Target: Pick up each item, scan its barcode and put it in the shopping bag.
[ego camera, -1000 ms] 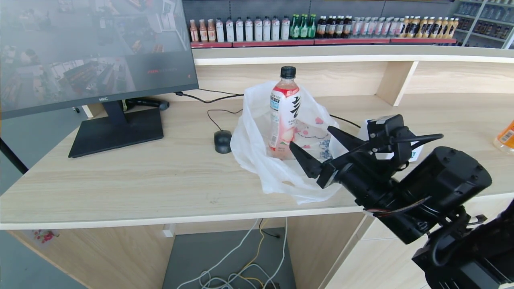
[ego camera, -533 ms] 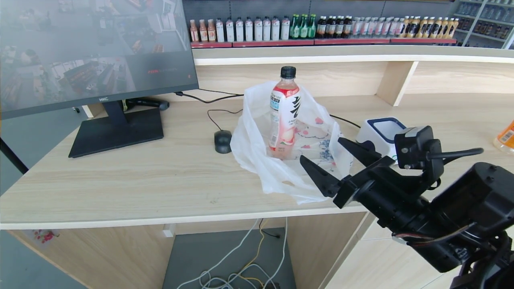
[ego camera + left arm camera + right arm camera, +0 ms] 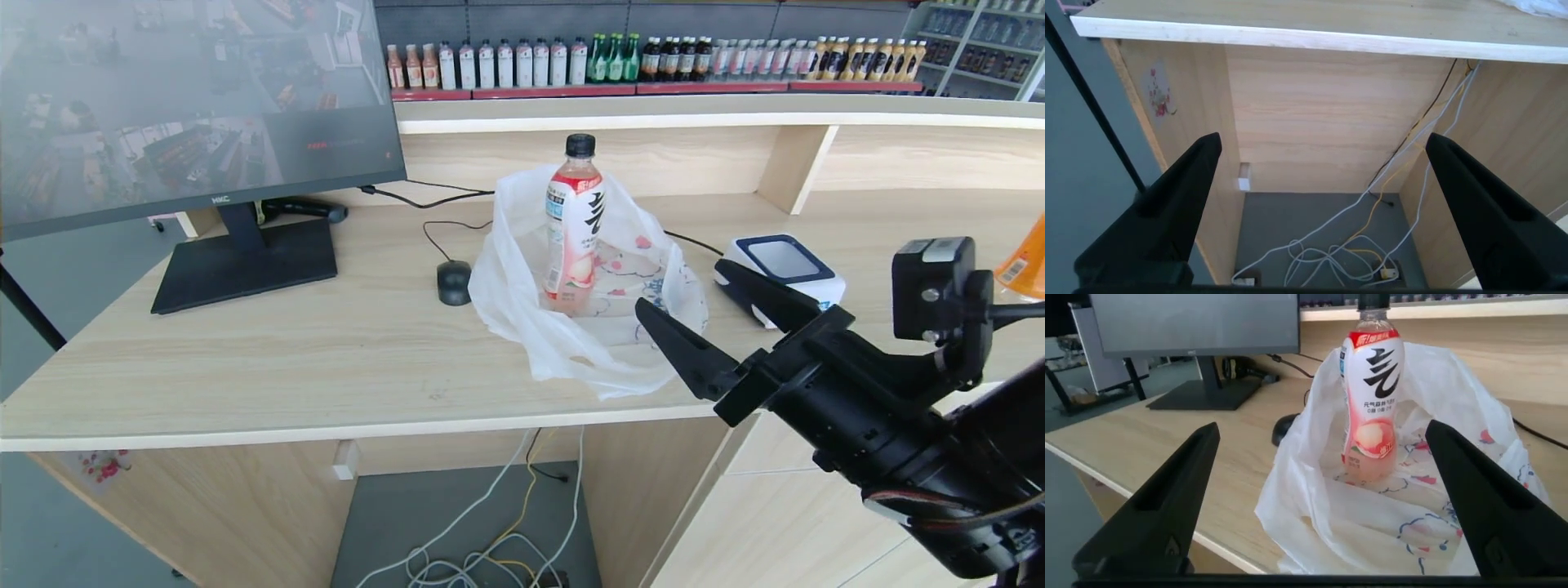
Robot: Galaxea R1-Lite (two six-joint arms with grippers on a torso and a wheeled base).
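The clear plastic drink bottle (image 3: pixel 574 229), with a black screw cap and a pink-and-white wrap label, stands upright inside the thin white plastic shopping bag (image 3: pixel 522 327). The bag's crinkled, half-see-through film slumps open around the bottle's base and carries a faint red and blue print. It sits on the pale wood-grain worktop (image 3: pixel 326 359), near the front edge.

Near the bag I see the boxy white barcode scanner (image 3: pixel 780 273) with a dark glossy window on top. My right gripper (image 3: pixel 678 284) hovers at the worktop's front edge by the bag, its matte black wedge-shaped jaws spread wide and holding nothing. My left gripper (image 3: pixel 1323 139) hangs at about worktop level, jaws likewise spread and empty, facing the wooden panels and loose cables (image 3: pixel 1347 245) on the grey floor.

An orange labelled item (image 3: pixel 1024 265) shows at the worktop's far right. A small black mouse (image 3: pixel 453 282) lies on the bag's other side, with a flat black monitor (image 3: pixel 188 106) on a square stand beyond it. Behind the raised ledge, a shop shelf (image 3: pixel 653 82) carries a row of bottles.
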